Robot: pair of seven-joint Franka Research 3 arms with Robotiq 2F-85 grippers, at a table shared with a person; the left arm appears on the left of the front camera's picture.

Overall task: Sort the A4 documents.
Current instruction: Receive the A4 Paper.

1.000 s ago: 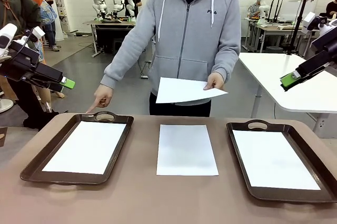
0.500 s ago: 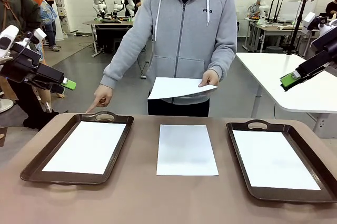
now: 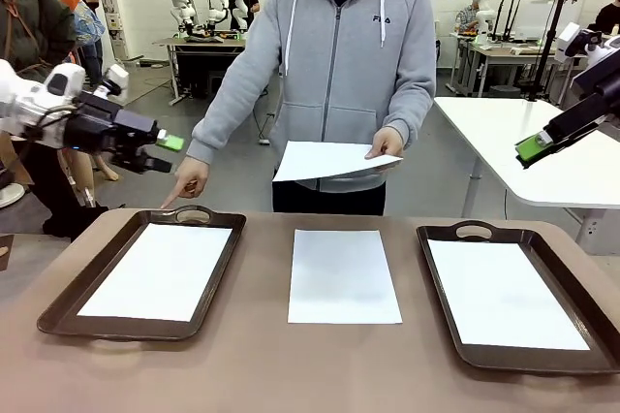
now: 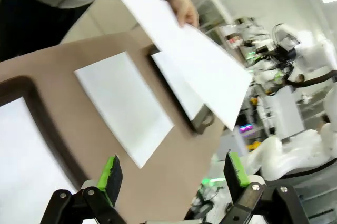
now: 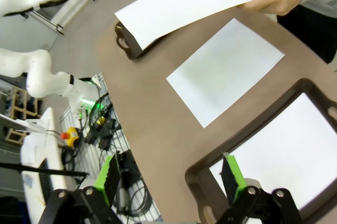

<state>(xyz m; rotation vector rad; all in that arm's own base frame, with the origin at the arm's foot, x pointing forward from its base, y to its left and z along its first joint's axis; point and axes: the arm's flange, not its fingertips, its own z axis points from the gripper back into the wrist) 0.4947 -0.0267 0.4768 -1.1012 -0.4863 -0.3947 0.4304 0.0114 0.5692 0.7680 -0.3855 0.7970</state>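
Observation:
Three A4 documents lie on the table. One sheet (image 3: 160,270) is in the left brown tray (image 3: 58,311), one sheet (image 3: 344,275) lies bare in the middle, and one sheet (image 3: 504,292) is in the right tray (image 3: 436,268). The person across the table holds another sheet (image 3: 329,161) above the far edge and points with the other hand (image 3: 187,183) at the left tray's handle. My left gripper (image 3: 165,153) hovers open and empty above that tray's far end. My right gripper (image 3: 531,151) hangs open and empty high at the right. The wrist views show the held sheet (image 4: 195,61) (image 5: 184,3).
A white table (image 3: 542,151) stands behind at the right. The brown tabletop (image 3: 262,355) shows bare strips between the trays and the middle sheet. In the right wrist view the held sheet covers most of the left tray (image 5: 126,42).
My left arm has swung right, from the picture's left edge to above the left tray's far end. The person lifted the held sheet slightly. The right arm has not moved.

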